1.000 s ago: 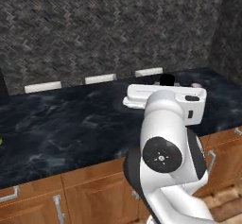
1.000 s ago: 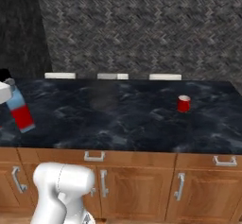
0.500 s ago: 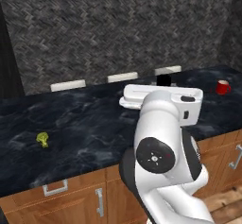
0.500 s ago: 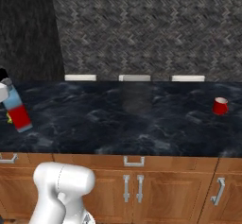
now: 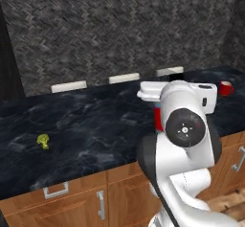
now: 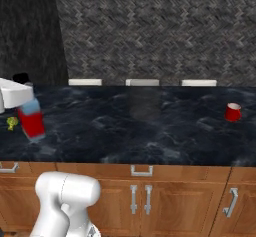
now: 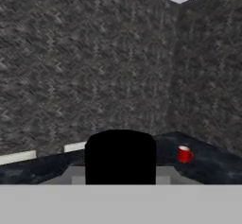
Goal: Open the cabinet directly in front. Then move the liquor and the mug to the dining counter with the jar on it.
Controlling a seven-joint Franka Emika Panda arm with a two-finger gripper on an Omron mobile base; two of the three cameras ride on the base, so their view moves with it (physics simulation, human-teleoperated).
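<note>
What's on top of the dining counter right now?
On the dining counter: a red mug at the right, a small yellow-green item at the left. The liquor hangs above it in the tool. A see-through jar is faintly visible on the counter.

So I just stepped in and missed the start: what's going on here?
The arm's tool is holding the liquor bottle just above the dining counter, blue end up and tilted. The red mug already stands on that black counter, far off to the right. A small green thing lies further left on it.
</note>
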